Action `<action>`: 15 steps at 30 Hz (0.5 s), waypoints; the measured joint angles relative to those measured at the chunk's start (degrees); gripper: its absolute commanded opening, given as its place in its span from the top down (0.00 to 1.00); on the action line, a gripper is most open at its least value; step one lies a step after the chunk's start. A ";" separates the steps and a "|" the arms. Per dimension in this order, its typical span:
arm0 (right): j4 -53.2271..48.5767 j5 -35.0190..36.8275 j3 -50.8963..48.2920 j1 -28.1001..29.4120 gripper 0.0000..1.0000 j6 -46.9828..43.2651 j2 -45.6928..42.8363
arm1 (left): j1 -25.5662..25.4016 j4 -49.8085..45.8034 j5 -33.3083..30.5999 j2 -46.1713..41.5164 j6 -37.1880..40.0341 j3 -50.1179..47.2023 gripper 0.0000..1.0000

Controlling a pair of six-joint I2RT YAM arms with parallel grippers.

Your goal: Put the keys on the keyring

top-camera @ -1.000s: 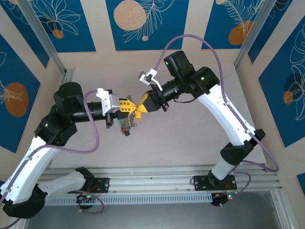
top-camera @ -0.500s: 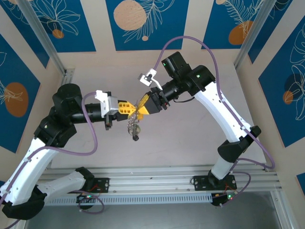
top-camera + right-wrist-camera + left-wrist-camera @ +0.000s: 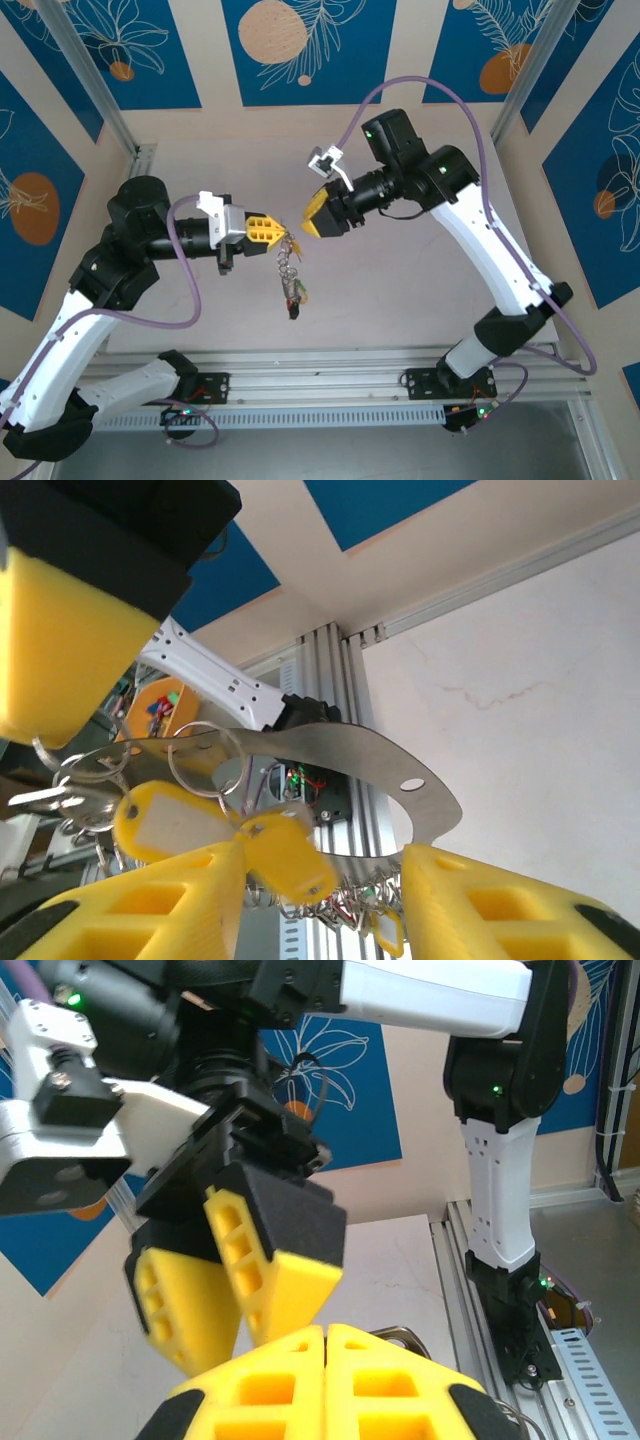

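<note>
Pressed together, the left jaws pinch the top of the large thin grey metal keyring point(image 3: 290, 272), hanging long-axis down over the desk's point(image 3: 400, 290) middle, with the spread, empty right jaws just to its right; the small dark keys are indistinguishable.

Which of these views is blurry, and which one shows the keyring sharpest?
Top external: evenly lit, sharp, the keyring small below the left pincer. Right wrist: the close yellow tag is smeared, the table behind is crisp. Left wrist: the right pincer looks blurred by its motion.
</note>
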 measured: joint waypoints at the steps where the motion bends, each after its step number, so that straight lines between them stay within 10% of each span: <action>1: 1.14 0.52 -1.55 0.04 0.47 0.13 -1.77 | 0.00 0.00 0.02 0.00 0.00 0.04 1.00; 15: 19.76 9.29 -19.41 12.24 0.20 5.11 -17.33 | 0.00 0.02 0.02 0.02 -1.27 0.07 1.00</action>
